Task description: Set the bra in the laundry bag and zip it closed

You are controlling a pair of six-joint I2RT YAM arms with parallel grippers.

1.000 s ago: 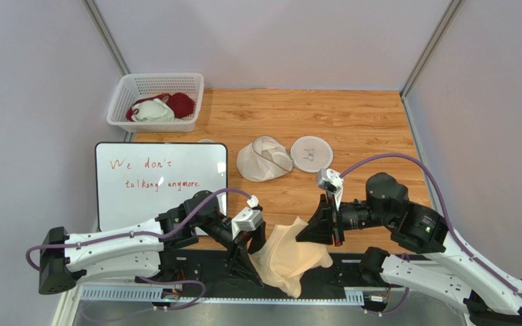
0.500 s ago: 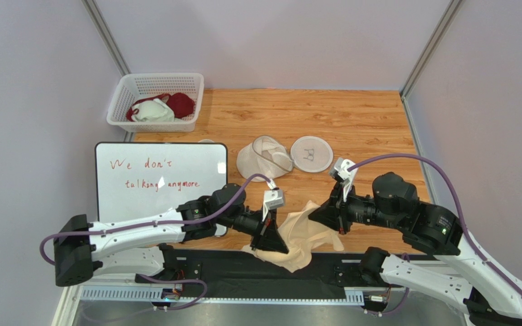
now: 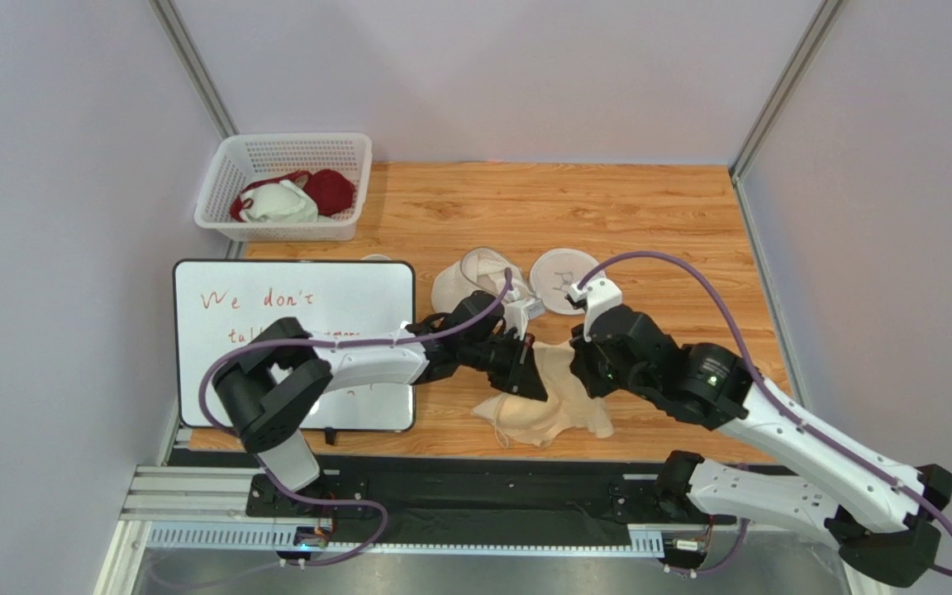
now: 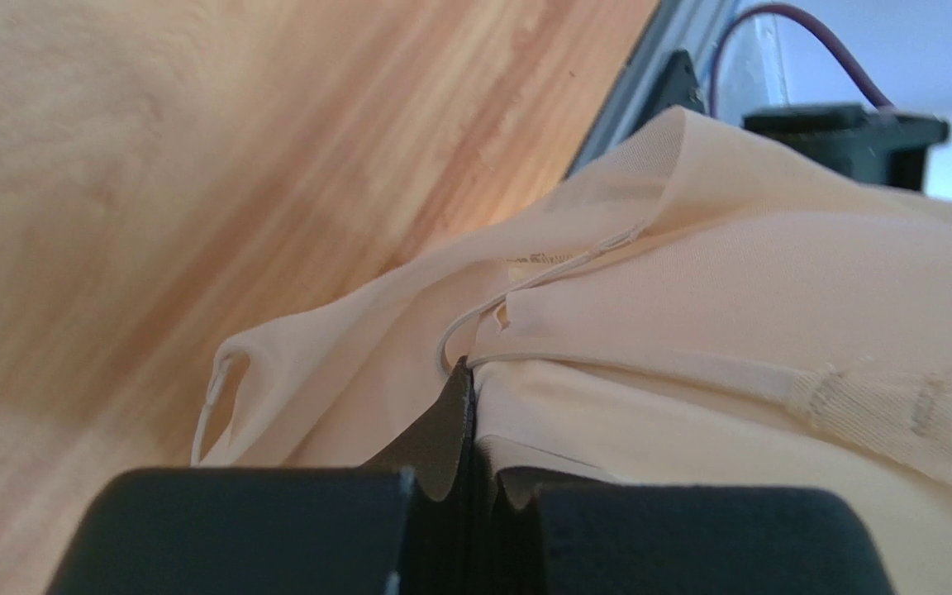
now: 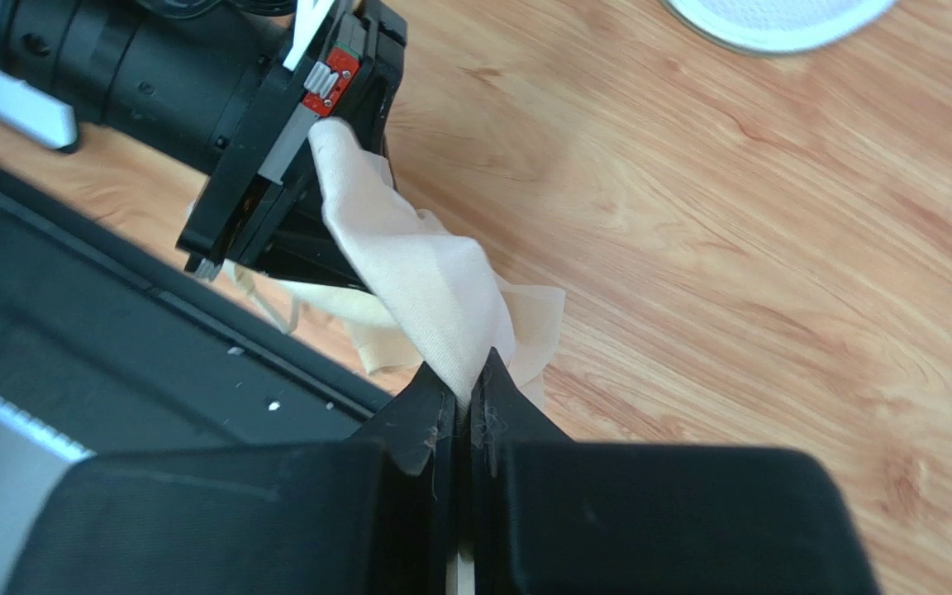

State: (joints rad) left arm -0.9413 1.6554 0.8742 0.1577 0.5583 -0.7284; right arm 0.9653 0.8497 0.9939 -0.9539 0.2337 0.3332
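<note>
Bra point(image 3: 553, 409) in left pincer point(image 4: 467, 403), right pincer point(image 5: 466, 397)

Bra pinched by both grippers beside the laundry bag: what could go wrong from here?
The left gripper and right gripper pinch only thin edges of the bra, so it could slip free. Most of it sags onto the table, so it may drag or catch on the laundry bag rim. The left arm crowds the bag and might shove it.

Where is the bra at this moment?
Top view: the bra sits mid-table, just nearer than the laundry bag and right of the whiteboard, pinched between the left gripper and right gripper.
</note>
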